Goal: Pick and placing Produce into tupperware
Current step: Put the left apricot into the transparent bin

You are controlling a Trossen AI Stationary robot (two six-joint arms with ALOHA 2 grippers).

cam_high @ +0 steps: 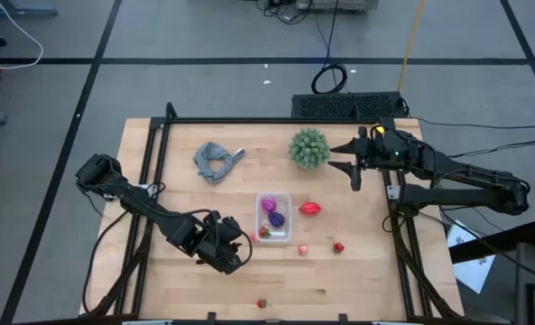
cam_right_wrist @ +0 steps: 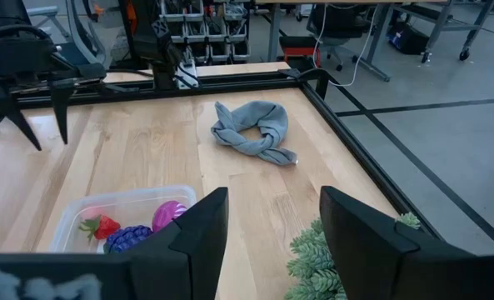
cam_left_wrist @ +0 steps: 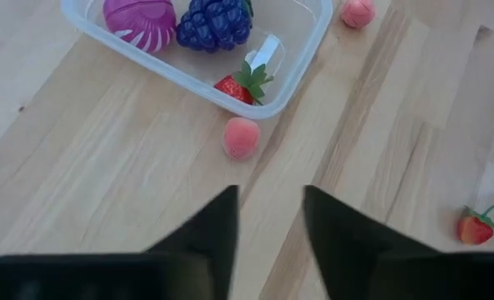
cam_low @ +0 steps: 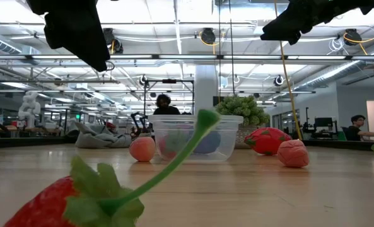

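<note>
Pink and round, a small peach (cam_left_wrist: 242,137) lies just ahead of the left fingers (cam_left_wrist: 267,218), which are spread apart and hold nothing. It sits right beside the clear box (cam_left_wrist: 301,77) on the wooden surface (cam_left_wrist: 105,167). This looks like the reach step; next the fingers should drop around the peach and squeeze. The box has a magenta fruit (cam_left_wrist: 140,22), purple grapes (cam_left_wrist: 214,22) and a strawberry (cam_left_wrist: 240,86) inside. The right fingers (cam_right_wrist: 273,218) wait, spread apart, over the green plant (cam_right_wrist: 317,258).

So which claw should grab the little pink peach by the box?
Probably the left claw. It hangs open just short of the small round pink peach beside the clear plastic container. The right claw waits by the spiky green plant.
</note>
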